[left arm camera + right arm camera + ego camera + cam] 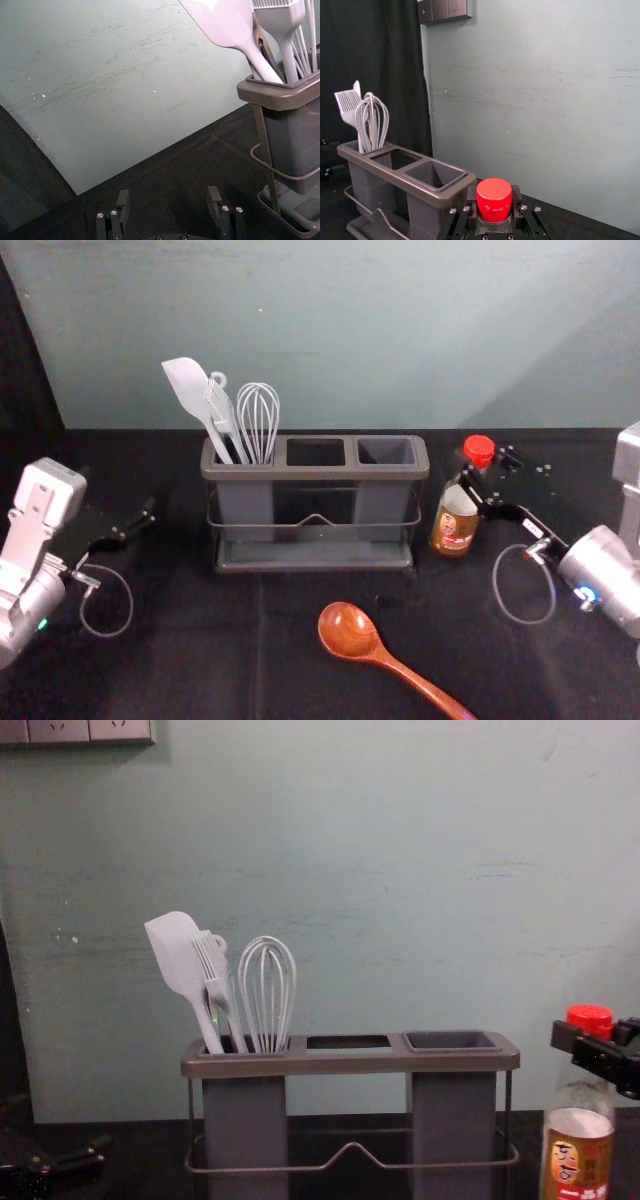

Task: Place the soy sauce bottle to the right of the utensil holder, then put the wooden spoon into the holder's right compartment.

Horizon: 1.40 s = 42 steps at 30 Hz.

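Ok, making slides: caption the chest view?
Right gripper clasping soy sauce bottle beside utensil holder with spatula, brush and whisk; left gripper at lower left.

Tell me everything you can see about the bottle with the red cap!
The clear, glassy-looking soy sauce bottle has a round red cap, a narrow neck and a gold-brown and red label with writing. It's upright, right of the brown-rimmed grey utensil holder, with a small gap between. The black-fingered right gripper holds its neck. I can't tell whether its bottom touches the black table.
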Available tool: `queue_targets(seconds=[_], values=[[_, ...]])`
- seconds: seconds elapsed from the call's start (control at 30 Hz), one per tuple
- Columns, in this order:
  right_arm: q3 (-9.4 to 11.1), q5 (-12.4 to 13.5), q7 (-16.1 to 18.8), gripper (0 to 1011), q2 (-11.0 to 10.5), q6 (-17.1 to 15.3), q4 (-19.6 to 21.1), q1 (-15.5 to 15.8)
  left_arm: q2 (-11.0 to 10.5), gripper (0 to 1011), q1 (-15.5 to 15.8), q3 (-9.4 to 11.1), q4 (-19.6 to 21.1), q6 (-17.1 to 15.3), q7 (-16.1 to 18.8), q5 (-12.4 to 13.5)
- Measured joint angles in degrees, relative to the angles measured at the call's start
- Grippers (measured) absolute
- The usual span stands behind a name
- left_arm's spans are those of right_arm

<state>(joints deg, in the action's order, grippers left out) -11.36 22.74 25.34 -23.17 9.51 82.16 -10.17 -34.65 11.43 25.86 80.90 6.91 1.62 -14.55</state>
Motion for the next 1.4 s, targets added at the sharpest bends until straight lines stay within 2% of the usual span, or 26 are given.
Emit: queue_targets(seconds=[0.4,1.4], values=[[-1.13,-0.86,-0.06,382,1.99,1.12,-4.15,-2.63,0.0,1011,0.0,0.0,0.0,0.0,0.0,0.0],[-1.61,-1.42,0.19,382,2.95,1.9,-5.71,-3.43,0.0,1011,0.0,0.0,0.0,0.0,0.0,0.0]])
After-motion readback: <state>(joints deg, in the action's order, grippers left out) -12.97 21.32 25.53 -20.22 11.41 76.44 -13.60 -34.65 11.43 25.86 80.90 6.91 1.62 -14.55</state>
